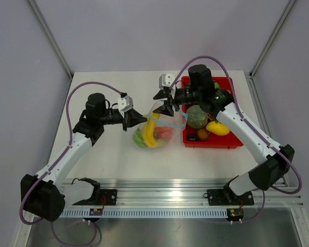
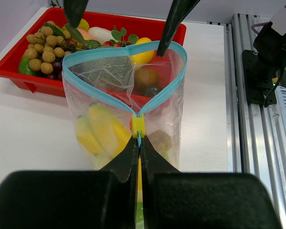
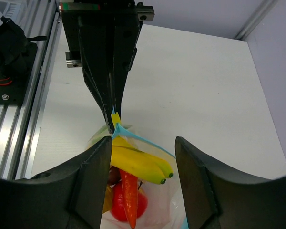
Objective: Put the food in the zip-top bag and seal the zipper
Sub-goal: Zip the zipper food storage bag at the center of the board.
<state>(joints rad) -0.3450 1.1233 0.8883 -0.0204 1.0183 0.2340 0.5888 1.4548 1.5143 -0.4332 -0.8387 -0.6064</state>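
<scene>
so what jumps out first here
The clear zip-top bag standing mid-table, bananas and a carrot inside, its teal zipper gaping. The left end effector pinches it at the yellow slider, the open right end effector is at its mouth; a red tray of more food sits beside.

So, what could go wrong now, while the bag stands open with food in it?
1. The left gripper is shut on the bag only at the slider end. A pull may tip the bag and spill the bananas.
2. The open right gripper seems to hover above the zipper. Moving in, it may snag the rim.
3. The melon in the tray looks large for the mouth.
</scene>
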